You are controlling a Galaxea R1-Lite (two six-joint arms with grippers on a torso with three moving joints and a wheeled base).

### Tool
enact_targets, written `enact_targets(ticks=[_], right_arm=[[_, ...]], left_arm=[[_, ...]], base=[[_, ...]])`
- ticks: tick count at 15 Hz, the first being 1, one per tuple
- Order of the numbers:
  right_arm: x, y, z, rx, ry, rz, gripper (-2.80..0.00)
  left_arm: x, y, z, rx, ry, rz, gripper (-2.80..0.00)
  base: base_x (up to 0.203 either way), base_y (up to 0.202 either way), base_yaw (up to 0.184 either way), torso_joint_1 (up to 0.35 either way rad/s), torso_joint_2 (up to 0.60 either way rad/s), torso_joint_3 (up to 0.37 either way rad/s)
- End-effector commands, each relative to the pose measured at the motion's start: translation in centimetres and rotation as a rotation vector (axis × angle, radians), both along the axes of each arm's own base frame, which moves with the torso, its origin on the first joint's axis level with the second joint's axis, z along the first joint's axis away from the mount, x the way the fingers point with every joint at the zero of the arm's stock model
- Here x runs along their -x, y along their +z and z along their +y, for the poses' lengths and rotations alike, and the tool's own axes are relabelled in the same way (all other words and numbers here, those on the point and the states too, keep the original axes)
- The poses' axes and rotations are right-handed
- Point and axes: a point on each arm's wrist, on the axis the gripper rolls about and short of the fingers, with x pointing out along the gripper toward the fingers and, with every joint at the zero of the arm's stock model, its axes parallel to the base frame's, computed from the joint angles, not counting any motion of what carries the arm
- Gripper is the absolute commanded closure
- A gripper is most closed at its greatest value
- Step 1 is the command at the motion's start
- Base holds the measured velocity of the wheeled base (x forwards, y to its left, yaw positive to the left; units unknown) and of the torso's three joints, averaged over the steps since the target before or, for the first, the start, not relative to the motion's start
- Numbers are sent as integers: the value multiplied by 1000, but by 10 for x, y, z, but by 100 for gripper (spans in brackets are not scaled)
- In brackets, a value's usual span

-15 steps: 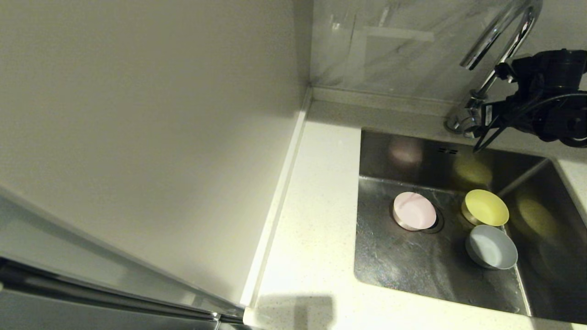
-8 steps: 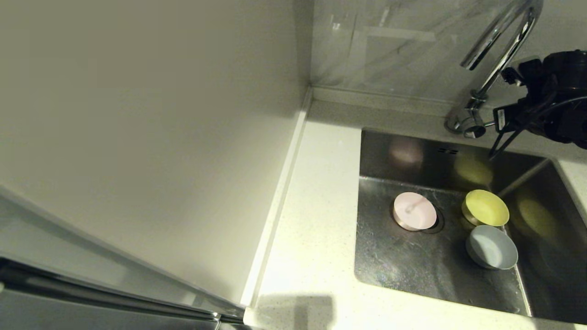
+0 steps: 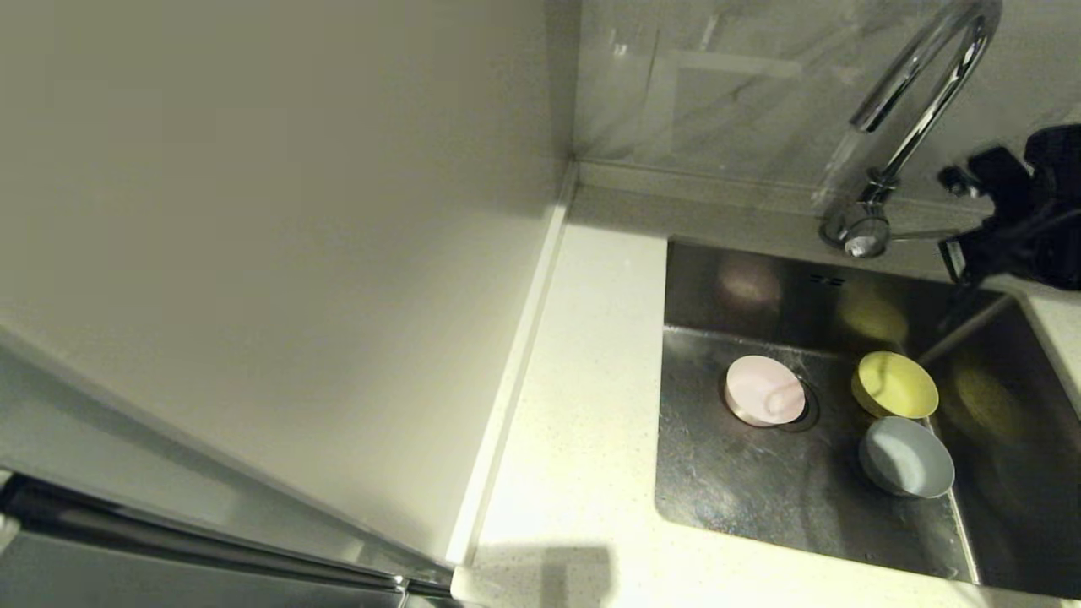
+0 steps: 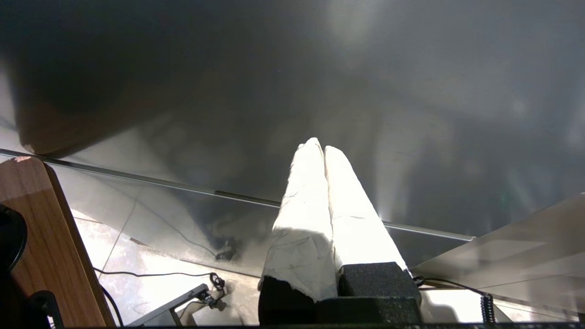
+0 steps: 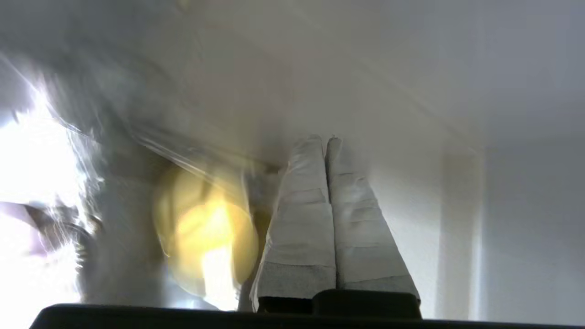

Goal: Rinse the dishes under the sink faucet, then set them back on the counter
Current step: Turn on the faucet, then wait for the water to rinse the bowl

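Off-white wall panel fills the left half of the head view, skip it. Counter runs down the centre; sink takes the lower right. Faucet arcs across the upper right corner, its base at the sink's back edge, thin lever sticking out toward the right edge of the frame.

All three dishes sit on the sink floor, none on the counter: pink bowl over the drain, mid-sink; yellow bowl right of it, also seen blurred in the right wrist view; grey-blue bowl touching or just beside the yellow one, lower right.

Right gripper is clenched, fingers pressed together, holding nothing. In the head view its arm is the dark mass at the right edge, just past the lever tip. Left gripper is clenched too, empty, parked off the counter and out of the head view.

I can't make out water at the spout, so I judge rinsing isn't done. Next up is likely turning on the water with the lever. For a bowl pickup later, you'll need to spread the fingers before dropping in, come down over one rim wall, and start with the yellow bowl since it's nearest. Watch the grey-blue neighbour: a sloppy descent will knock it. Keep your wrist clear of the lever then.
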Motion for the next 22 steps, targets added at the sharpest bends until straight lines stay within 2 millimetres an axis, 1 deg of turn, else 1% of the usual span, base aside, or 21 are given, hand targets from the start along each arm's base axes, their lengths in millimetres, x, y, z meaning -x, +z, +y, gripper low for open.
enact_targets(ticks=[1,3,6,10,12,13,15,17,18,19,20,22], right_arm=[[4,3,-2,10,-1,-12,0],[8,6,-3,21,-3,-18,0],[6,10,-5,25,-6,-34,0],[17,18,-11,26,-29,-49,0],[28,17,-15,21,-45,-40,0],[36,20,-15,19,-50,-45,0],[56,32,-18,8,-75,-87,0],[73,41,-14,-80,-99,-163,0],[83,40,-11,-128,-95,-164,0],[95,37,-7,-163,-85,-133,0],[111,29,-2,-199,-82,-53,0],[146,22,9,-241,-87,58,0]], left_arm=[[0,-1,0,0,0,2,0],[0,-1,0,0,0,2,0],[0,-1,0,0,0,2,0],[0,-1,0,0,0,2,0],[0,-1,0,0,0,2,0],[0,-1,0,0,0,2,0],[0,-1,0,0,0,2,0],[0,-1,0,0,0,2,0],[0,-1,0,0,0,2,0],[0,-1,0,0,0,2,0],[0,-1,0,0,0,2,0],[0,-1,0,0,0,1,0]], base=[[0,0,0,0,0,0],[0,0,0,0,0,0],[0,0,0,0,0,0],[0,0,0,0,0,0],[0,0,0,0,0,0],[0,0,0,0,0,0],[0,0,0,0,0,0],[0,0,0,0,0,0],[0,0,0,0,0,0],[0,0,0,0,0,0],[0,0,0,0,0,0],[0,0,0,0,0,0]])
